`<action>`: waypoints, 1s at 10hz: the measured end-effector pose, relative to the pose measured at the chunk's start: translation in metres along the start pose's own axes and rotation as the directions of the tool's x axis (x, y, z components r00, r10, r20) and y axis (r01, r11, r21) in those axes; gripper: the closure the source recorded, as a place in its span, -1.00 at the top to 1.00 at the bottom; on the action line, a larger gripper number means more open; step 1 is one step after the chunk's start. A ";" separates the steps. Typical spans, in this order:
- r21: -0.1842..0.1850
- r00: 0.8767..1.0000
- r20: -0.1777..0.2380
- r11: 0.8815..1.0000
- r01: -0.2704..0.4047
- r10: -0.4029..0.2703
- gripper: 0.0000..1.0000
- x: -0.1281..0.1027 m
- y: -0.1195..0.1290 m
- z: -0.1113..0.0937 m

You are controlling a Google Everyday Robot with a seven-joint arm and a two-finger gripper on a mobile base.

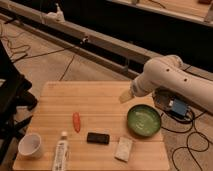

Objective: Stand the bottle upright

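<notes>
Bottle (61,155) lies flat by the table (95,102) edge; tool (125,96) hovers well apart, state unclear.

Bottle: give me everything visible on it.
The bottle is slim, white and plastic-looking, with a narrow white cap and a darker greenish label. It lies flat on the wooden table, near the corner at the lower left of the view, cap pointing away from the camera. It sits between the white cup and the black block, touching neither. The gripper is well away from it, over the table's other side.
</notes>
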 end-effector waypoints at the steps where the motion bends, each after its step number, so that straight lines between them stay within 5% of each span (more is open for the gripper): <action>1: 0.001 1.000 0.012 1.000 -0.010 0.010 0.31 -0.004 0.000 -0.004; 5: -0.064 1.000 0.029 0.998 0.007 -0.005 0.31 -0.023 0.044 0.003; 10: -0.182 0.994 -0.049 0.980 0.085 -0.096 0.31 -0.016 0.124 0.057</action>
